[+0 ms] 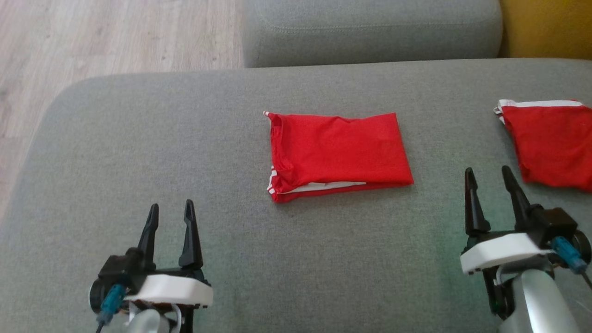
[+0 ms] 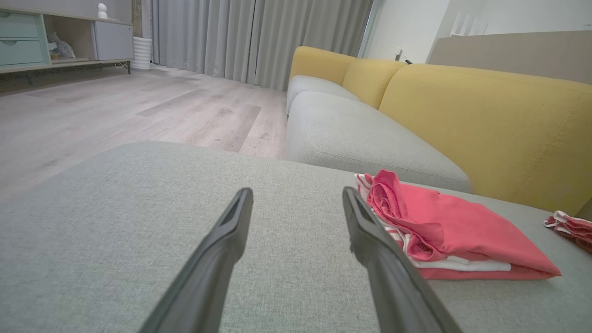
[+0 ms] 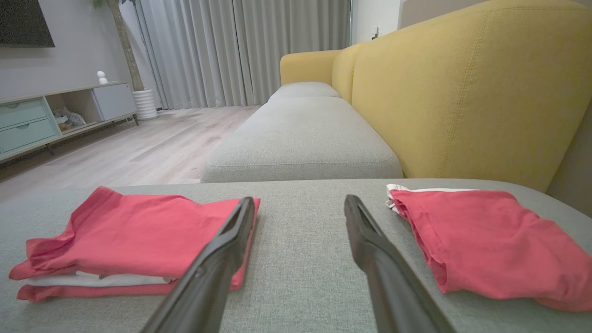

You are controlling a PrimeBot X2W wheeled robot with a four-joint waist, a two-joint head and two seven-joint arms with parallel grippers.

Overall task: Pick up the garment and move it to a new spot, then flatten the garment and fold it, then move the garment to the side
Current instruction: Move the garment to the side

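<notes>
The red shirt lies folded in the middle of the grey sofa seat, so only the move aside appears left, with left tool and right tool both wide open and empty.

Left gripper sits low at the near left, its two dark fingers pointing straight away from the robot and parted wide. At the near right, the right gripper matches it, jaws just as wide, though it reaches a little farther out and its fingers lean slightly left. Each has a white wrist housing behind the fingers with a blue connector on its outer side. The right arm's silver forearm rises from the near right corner.
</notes>
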